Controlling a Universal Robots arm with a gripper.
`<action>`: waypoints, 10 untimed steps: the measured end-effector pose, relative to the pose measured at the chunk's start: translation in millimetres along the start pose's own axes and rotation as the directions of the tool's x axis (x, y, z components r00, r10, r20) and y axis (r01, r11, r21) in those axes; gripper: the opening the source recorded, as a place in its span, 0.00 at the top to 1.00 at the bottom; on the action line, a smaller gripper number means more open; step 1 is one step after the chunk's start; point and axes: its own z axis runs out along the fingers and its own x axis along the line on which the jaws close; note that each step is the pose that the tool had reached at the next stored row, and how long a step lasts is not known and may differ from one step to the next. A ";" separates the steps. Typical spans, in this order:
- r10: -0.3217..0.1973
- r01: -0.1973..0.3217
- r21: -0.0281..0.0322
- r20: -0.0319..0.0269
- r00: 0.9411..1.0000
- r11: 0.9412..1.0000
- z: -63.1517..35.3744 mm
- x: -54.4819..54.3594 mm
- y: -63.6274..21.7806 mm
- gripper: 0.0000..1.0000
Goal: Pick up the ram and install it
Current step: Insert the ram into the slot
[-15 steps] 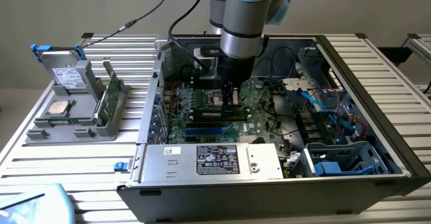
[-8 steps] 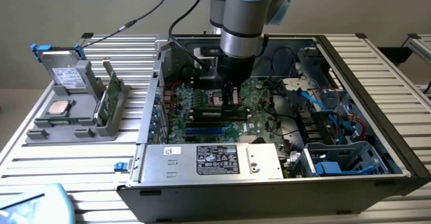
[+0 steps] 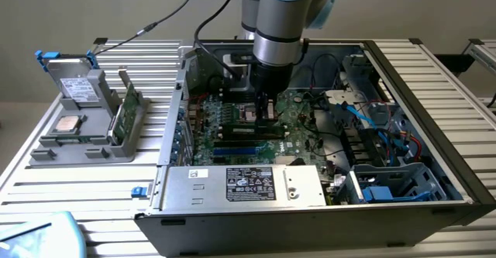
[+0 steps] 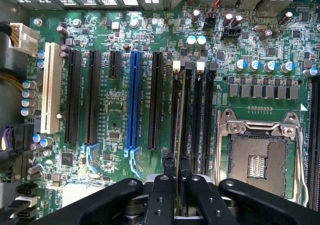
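Taking the empty processor socket as the mark for every place below.

Well away from the socket toward the exterior view's left, outside the computer case: a grey tray, with another green board standing on edge in it.

Inside the case, a few slots off from the socket: a blue slot, running parallel to the socket's long side.

Between blue slot and socket, just beside the socket: the black memory slots, also parallel to it. Right among them, the ram, seen edge-on from the wrist view, upright on its thin edge, long axis laid along the slots and along the socket's side.

Gripper closed on the ram, fingertips pinching the thin board from both faces. In the exterior view, gripper reaching straight down onto the motherboard, close by the socket.

Judged the deciding relation: ram directly beneath the claw rather than off to any side, its length matched to the run of a memory slot next to the socket. No telling from either view whether seated in that slot or held just above it, nor exactly which of the slots nearest the socket.
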 end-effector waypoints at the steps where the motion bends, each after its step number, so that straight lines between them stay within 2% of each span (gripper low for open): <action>1: 0.000 0.000 0.000 -0.001 1.000 1.000 0.0 -0.4 0.0 0.86; 7: 0.000 0.000 0.000 -0.007 1.000 1.000 -0.2 -1.0 -0.1 0.86; 10: 0.001 -0.001 0.000 -0.008 1.000 1.000 -1.1 -0.9 0.0 0.86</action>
